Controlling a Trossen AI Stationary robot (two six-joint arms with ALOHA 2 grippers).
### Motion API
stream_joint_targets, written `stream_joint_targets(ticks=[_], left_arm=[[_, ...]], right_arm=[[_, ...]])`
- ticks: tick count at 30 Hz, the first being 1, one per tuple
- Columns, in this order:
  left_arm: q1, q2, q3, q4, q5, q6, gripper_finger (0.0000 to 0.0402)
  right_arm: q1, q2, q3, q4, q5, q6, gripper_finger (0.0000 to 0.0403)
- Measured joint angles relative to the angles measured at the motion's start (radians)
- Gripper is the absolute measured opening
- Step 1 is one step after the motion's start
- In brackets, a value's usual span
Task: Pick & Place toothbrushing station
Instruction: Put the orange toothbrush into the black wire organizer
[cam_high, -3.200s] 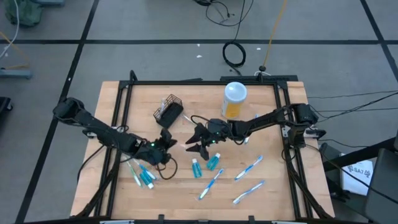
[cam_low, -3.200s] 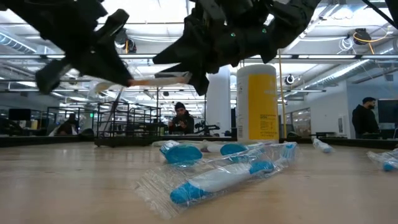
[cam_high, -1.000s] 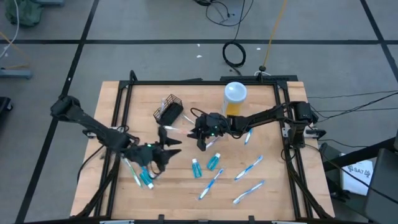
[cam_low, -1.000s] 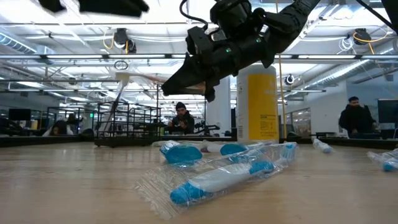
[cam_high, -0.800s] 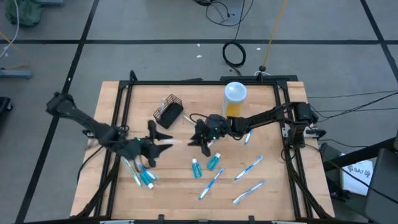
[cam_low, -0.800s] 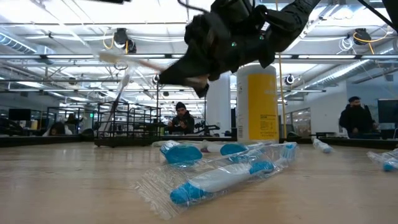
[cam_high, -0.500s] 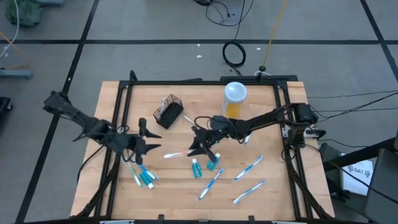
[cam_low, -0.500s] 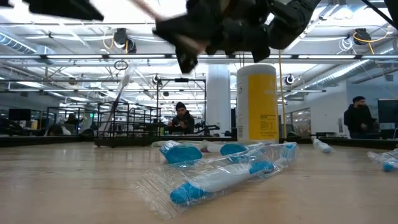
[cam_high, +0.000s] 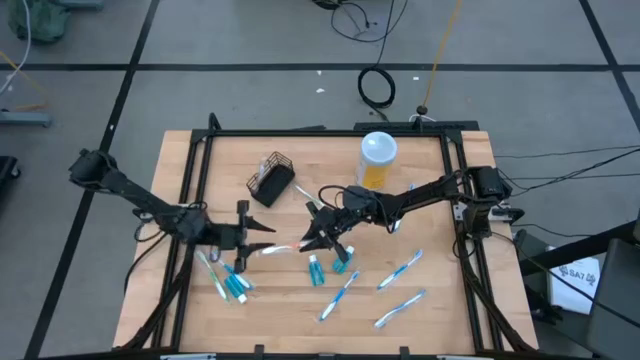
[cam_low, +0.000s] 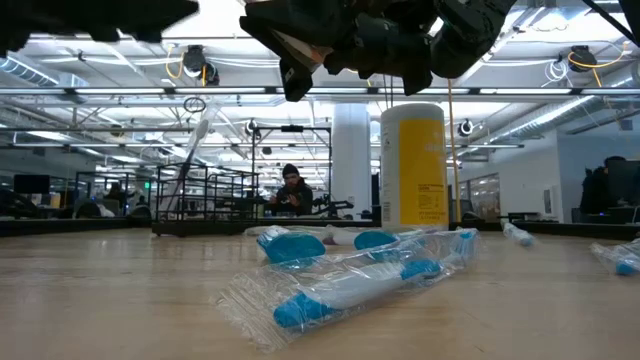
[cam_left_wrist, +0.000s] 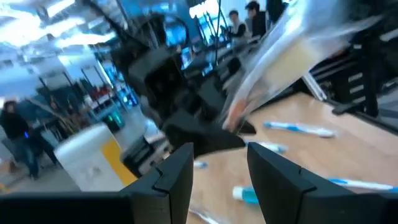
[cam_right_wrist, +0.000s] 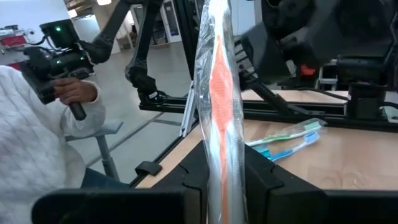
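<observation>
Right pincer (cam_high: 318, 240) mid-surface in the high view, clamped on a wrapped toothbrush (cam_high: 285, 246) that sticks out toward the left pincer (cam_high: 240, 241). Left pincer's fingers are spread, nothing in them. Basket (cam_high: 270, 178) lies behind and between both pincers; two teal tubes (cam_high: 315, 270) just in front of the right one.

Low view: more wrapped toothbrushes (cam_low: 345, 285) on the wooden surface (cam_low: 120, 300), yellow canister (cam_low: 414, 165) behind.

Right wrist view: wrapped brush with an orange handle (cam_right_wrist: 221, 106) pinched between the fingers.
</observation>
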Motion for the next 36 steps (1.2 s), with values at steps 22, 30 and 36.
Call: stream_joint_targets(ticks=[22, 30, 36], left_arm=[[0.096, 0.196, 0.073, 0.240, 0.279, -0.033, 0.0157], [0.097, 0.208, 0.103, 0.223, 0.305, -0.031, 0.0156], [0.096, 0.208, 0.103, 0.204, 0.279, -0.038, 0.0156]], right_arm=[[0.001, 0.000, 0.000, 0.004, 0.084, -0.001, 0.0046], [0.002, 0.000, 0.000, 0.007, 0.174, 0.022, 0.0046], [0.007, 0.000, 0.000, 0.008, 0.179, -0.013, 0.0047]])
